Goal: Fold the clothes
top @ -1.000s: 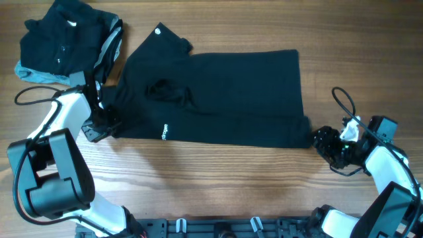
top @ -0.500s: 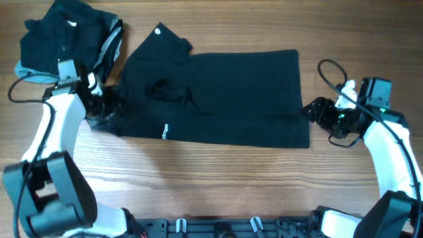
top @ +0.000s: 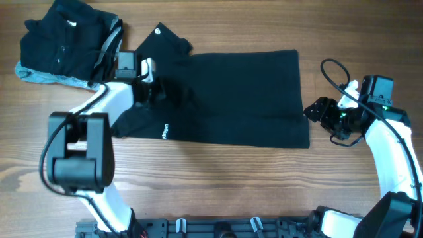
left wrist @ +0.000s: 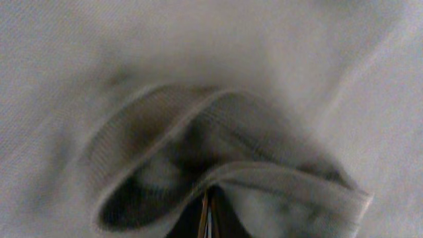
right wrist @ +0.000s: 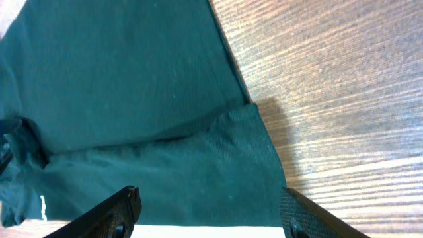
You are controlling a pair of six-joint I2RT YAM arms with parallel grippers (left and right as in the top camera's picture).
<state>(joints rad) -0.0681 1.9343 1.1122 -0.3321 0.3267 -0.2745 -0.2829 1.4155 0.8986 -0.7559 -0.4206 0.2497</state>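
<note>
Legible text "ydrogen", small white print (top: 165, 130) on black shirt (top: 244, 92), perhaps a logo

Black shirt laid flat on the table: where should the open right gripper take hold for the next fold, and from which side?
Take the black shirt at its near right hem corner, coming in low from the right, where the right gripper hovers open. The folded layers end there in a doubled edge on bare table, so one finger can likely slide underneath.

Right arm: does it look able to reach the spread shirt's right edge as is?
Probably yes. The right hand hangs open just beside the shirt, at that edge, with only bare table around it and nothing in between.
</note>
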